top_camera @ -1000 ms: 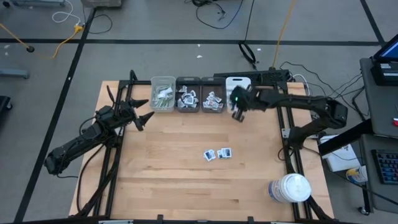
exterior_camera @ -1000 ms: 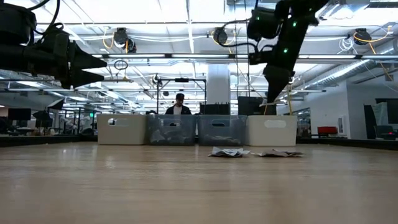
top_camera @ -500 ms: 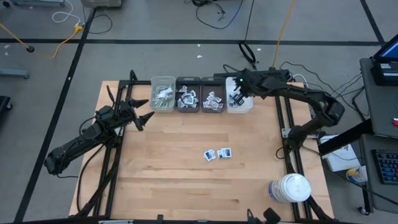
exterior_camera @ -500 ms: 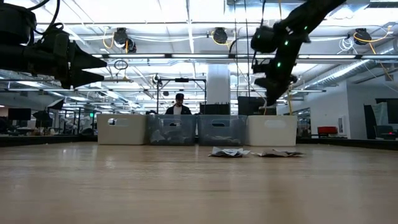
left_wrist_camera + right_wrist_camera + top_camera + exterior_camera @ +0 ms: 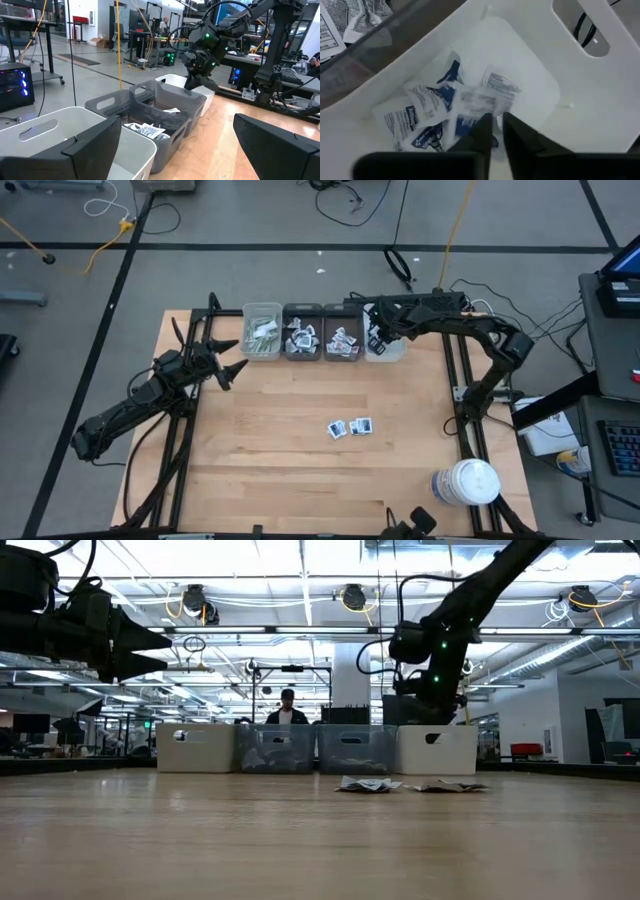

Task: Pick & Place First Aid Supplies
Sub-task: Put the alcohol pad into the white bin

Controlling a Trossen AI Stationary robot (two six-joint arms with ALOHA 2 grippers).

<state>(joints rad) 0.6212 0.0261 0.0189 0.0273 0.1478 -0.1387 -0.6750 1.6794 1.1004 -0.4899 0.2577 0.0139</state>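
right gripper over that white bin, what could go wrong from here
The right gripper hangs low inside the white bin, jaws barely parted. A sachet may cling to the fingers and lift back out. Rising at an angle, it could catch the bin wall and shift the neighbouring grey bin.

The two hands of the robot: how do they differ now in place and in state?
The left hand hangs above bare table on the left side, near the white bin at the left end of the row; the right hand is over the white bin at the right end, above sachets lying inside. The left hand stands wide open; the right hand's fingers are almost together. Both are dark two-finger hands.
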